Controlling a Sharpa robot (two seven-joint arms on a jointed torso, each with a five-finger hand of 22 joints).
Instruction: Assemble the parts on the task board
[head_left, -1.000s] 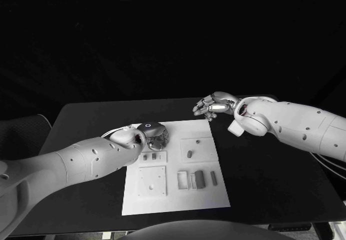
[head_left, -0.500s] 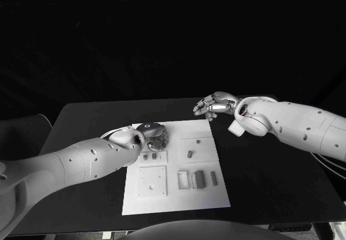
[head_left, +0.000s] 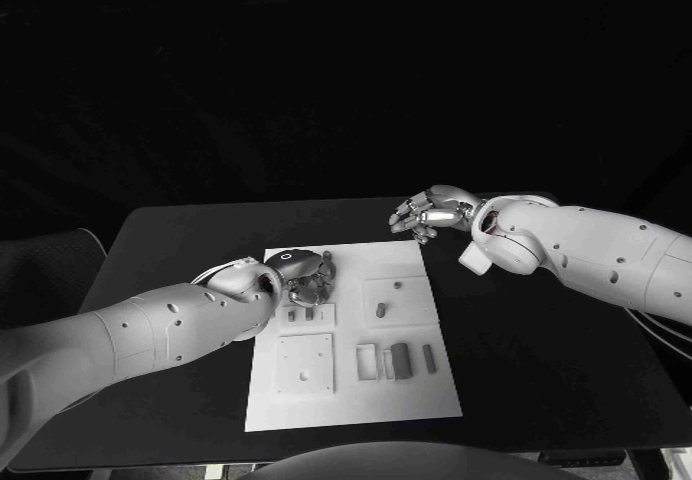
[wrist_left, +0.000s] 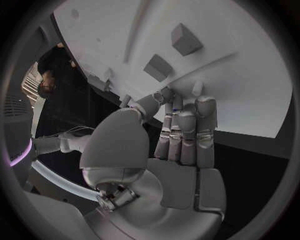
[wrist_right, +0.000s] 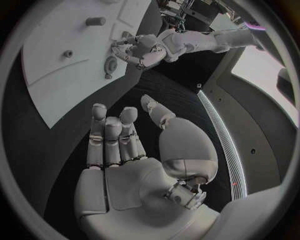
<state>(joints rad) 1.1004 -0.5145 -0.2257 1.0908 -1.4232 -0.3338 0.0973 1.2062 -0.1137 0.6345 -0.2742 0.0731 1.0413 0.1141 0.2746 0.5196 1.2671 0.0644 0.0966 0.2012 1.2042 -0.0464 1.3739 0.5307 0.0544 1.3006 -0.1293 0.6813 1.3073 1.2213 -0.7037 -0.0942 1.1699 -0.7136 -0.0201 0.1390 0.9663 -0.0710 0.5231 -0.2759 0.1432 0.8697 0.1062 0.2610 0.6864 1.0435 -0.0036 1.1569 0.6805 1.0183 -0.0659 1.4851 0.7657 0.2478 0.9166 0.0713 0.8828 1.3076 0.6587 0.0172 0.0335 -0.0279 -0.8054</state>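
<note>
The white task board (head_left: 351, 397) lies in the middle of the black table. Small grey parts stand on it: two little blocks (head_left: 299, 314), a peg (head_left: 379, 309) and a row of upright pieces (head_left: 398, 358). My left hand (head_left: 300, 272) is over the board's far left corner, fingers bent down onto it. In the left wrist view its fingers (wrist_left: 185, 127) lie together at the board's (wrist_left: 237, 75) edge with the thumb close to them, near two blocks (wrist_left: 159, 67); whether anything is pinched is hidden. My right hand (head_left: 430, 212) hovers past the far right corner, holding nothing (wrist_right: 115, 150).
A square plate (head_left: 306, 362) with a small hole sits on the board's near left. A round piece (wrist_right: 111, 65) lies by the left hand (wrist_right: 140, 50) at the board's corner. Black table (head_left: 548, 350) surrounds the board on all sides.
The left hand has shifted slightly further over the board's far left corner and its wrist has turned a little. The right hand has barely moved.
</note>
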